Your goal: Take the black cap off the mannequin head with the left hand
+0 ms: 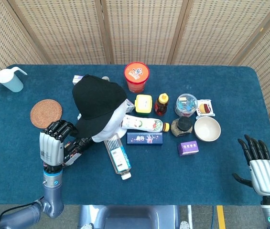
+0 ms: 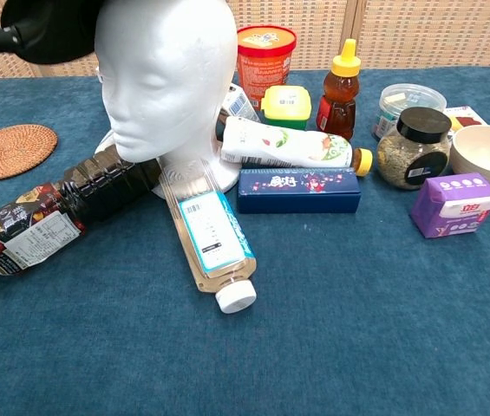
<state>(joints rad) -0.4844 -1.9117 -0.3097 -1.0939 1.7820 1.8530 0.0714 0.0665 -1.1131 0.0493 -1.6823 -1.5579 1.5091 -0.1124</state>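
Cap [image 1: 98,99]: black cloth with a domed crown, lifted up and back off the mannequin head [image 2: 165,78], whose white face and forehead are bare in the chest view. Its long axis runs from the crown, toward the table's far edge, down to the brim, which points at the near left corner. The left hand [image 1: 52,143] has its fingers curled closed at the brim's tip, holding it. In the chest view only a dark slice of cap [image 2: 49,26] shows at the top left, and the hand's black fingers show at the edge.

The head is smooth, matte and foam-like, upright on a round white base, facing the near edge. A dark bottle [image 2: 49,217] lies on its side beside the base, pointing to the left edge; the head view hides most of it under the hand. A clear bottle [image 2: 210,243] with a white top lies with that top toward the near edge, touching the base. Next come a blue box [image 2: 298,190] and a white tube [image 2: 288,146] lying crosswise behind it.

Behind the tube stand a honey bottle [image 2: 341,80] and a red tub [image 2: 265,50], and further right a glass jar [image 2: 412,147] with a black lid, a purple box [image 2: 454,204] and a pale bowl [image 2: 489,156]. A woven coaster [image 1: 46,113] and a light blue cup [image 1: 10,79] sit by the left edge.

The right hand [image 1: 261,171], seen only from the head camera, hovers at the near right corner, fingers spread, holding nothing.
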